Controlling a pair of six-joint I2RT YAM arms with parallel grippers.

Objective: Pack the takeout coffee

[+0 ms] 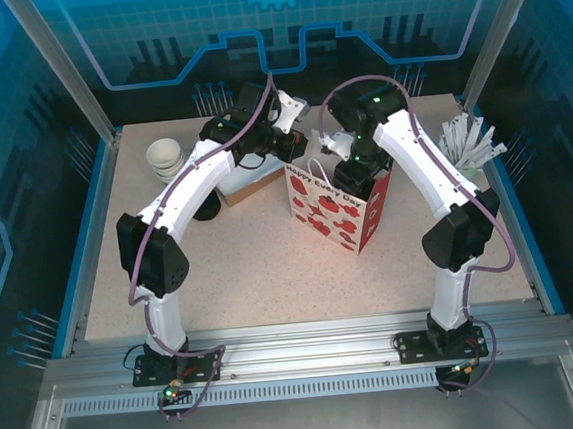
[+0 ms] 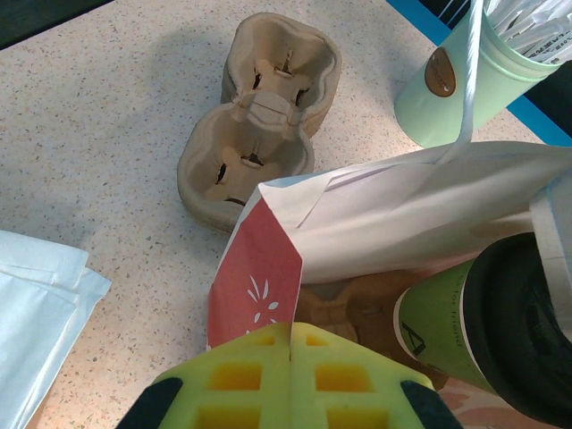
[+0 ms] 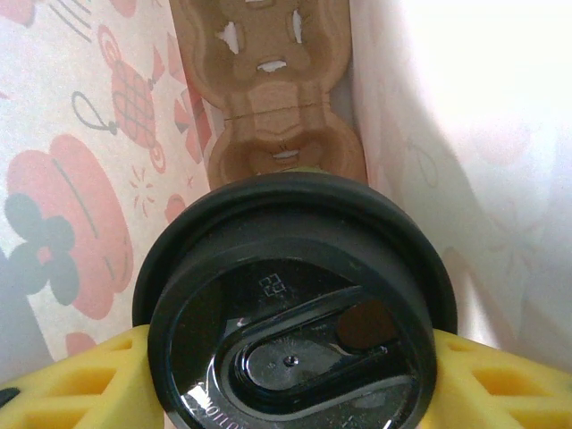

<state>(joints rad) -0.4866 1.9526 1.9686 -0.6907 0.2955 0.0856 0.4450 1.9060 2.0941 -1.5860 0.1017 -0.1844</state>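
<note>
The right gripper (image 3: 286, 393) grips the takeout coffee (image 3: 290, 295) inside the bag (image 3: 63, 197), left gripper (image 2: 290, 380) pinching its rim; next, it looks like, lower squarely into the carrier (image 3: 268, 80).

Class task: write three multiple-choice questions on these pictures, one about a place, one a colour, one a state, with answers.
1. Where is the takeout coffee?
A. Lying on its side.
B. Inside the printed bag, above a cardboard carrier.
C. Stacked on another cup.

2. What colour is its lid?
A. White.
B. Red.
C. Black.

3. How do the jaws of the right gripper stand?
A. Closed on the coffee.
B. Wide open, holding nothing.
C. Closed on the bag's handle.

Answers: 1 B, bag walls rise on both sides of the cup; 2 C, the lid shows glossy black; 3 A, yellow pads press the lid's two sides.
</note>
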